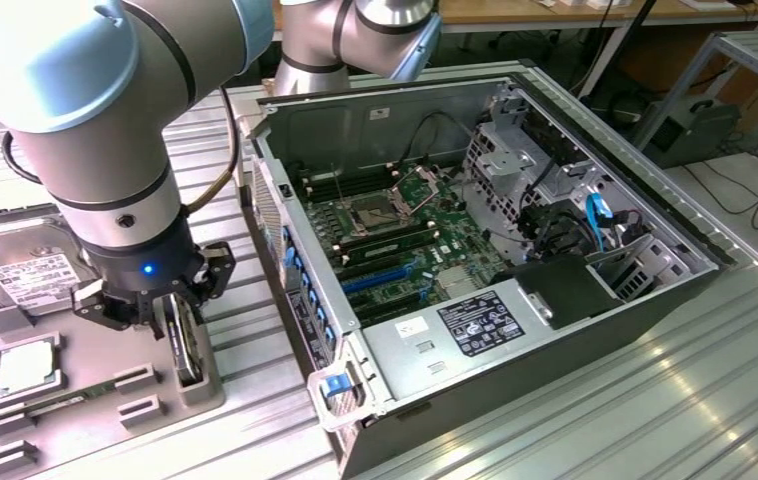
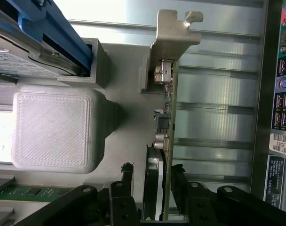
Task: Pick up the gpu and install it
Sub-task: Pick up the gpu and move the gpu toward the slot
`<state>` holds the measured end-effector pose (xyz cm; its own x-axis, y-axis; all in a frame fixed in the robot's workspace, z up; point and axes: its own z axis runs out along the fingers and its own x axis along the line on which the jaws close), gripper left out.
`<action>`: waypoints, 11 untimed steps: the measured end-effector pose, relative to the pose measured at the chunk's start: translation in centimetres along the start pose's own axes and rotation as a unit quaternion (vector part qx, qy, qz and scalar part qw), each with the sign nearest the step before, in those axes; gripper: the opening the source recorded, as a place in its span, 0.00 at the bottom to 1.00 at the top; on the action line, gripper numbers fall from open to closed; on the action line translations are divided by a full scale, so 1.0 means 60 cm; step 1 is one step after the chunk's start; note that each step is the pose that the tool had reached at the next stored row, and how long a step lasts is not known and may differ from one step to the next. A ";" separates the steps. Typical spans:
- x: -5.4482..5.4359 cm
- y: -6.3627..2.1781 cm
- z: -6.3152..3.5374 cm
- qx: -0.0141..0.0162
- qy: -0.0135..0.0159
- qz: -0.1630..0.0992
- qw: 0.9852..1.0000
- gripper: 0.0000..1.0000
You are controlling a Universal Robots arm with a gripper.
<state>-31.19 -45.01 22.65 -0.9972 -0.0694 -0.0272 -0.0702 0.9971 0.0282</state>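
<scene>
Grey printed holder (image 1: 99, 400) at the exterior view's left, beside the open computer case (image 1: 486, 425). The gpu (image 2: 165, 117) stands on edge in the holder's slot, silver bracket (image 2: 173, 42) at the end away from the gripper (image 2: 152, 168).

Jaws narrow, one on each side of the card, a slim gap showing on each face; nothing is clamped.

Risks:
- The card looks off-centre between the fingertips (image 2: 127, 168). One touching first could tip it in its slot.
- The pads may land on raised components, giving a weak, slipping hold.
- A tilted grip could bind the card in the holder.
</scene>
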 end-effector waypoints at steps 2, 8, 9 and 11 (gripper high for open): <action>0.000 0.000 0.000 0.000 0.000 0.000 1.000 0.45; 0.000 0.000 0.000 0.000 0.000 0.000 1.000 0.36; 0.000 0.000 0.000 0.000 0.000 0.000 1.000 0.36; 0.000 0.000 0.000 0.000 0.000 0.000 1.000 0.35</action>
<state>-31.19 -45.00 22.65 -0.9972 -0.0694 -0.0273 -0.0701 0.9971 0.0283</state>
